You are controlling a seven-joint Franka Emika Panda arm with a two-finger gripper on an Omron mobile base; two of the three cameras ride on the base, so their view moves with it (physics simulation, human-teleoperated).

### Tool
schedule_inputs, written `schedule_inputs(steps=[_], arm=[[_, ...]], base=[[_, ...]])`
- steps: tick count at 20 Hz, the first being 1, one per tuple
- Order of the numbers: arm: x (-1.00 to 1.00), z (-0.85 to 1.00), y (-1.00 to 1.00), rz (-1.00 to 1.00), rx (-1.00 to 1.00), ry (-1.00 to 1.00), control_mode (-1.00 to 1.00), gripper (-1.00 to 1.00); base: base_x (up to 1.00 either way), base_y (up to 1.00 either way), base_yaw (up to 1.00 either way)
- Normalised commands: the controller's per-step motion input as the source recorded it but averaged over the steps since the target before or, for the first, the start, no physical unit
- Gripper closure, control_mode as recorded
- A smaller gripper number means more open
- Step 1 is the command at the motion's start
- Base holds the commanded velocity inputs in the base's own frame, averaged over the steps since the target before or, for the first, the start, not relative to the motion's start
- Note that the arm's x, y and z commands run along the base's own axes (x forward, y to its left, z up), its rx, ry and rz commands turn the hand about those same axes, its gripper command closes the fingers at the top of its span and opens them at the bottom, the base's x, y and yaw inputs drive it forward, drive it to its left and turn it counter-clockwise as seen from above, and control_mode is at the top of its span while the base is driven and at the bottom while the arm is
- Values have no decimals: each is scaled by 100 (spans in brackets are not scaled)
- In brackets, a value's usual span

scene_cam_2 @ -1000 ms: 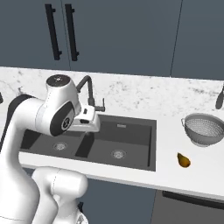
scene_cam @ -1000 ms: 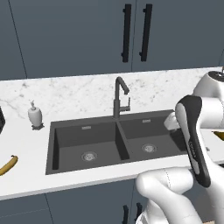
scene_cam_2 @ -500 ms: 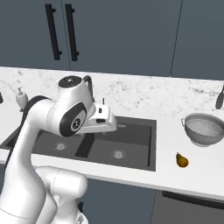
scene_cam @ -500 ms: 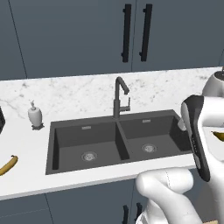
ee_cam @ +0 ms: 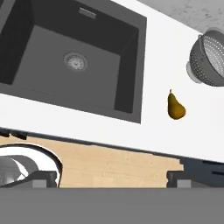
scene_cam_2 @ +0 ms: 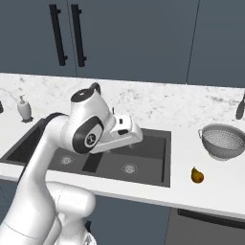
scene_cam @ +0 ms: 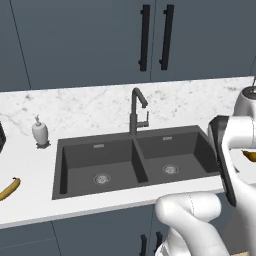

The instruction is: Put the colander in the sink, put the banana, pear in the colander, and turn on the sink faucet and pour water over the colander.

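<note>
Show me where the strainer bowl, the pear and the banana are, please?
colander (scene_cam_2: 223, 142), right base view, on its perforated outer wall.
pear (ee_cam: 176, 107), hand view, on its plump lower body.
banana (scene_cam: 8, 190), left base view, on the middle of its curved length.

kitchen: sink (scene_cam: 80, 160), marble counter (scene_cam: 90, 107), cabinets (scene_cam: 90, 40)
</note>
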Motion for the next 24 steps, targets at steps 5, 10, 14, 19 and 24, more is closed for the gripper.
schedule_inputs(steps=[5, 10, 14, 19, 24], arm=[[11, 0, -52, 0, -5, 1, -100, -100], [31, 0, -40, 0, -3, 10, -100, -100], [43, -3, -47, 0, -1, 5, -100, -100], [38, -2, -55, 1, 0, 0, -100, -100], [43, -10, -54, 3, 0, 0, -100, -100]], base=[[0, 0, 0], [0, 0, 0], [0, 0, 0], [0, 0, 0], [0, 0, 0]])
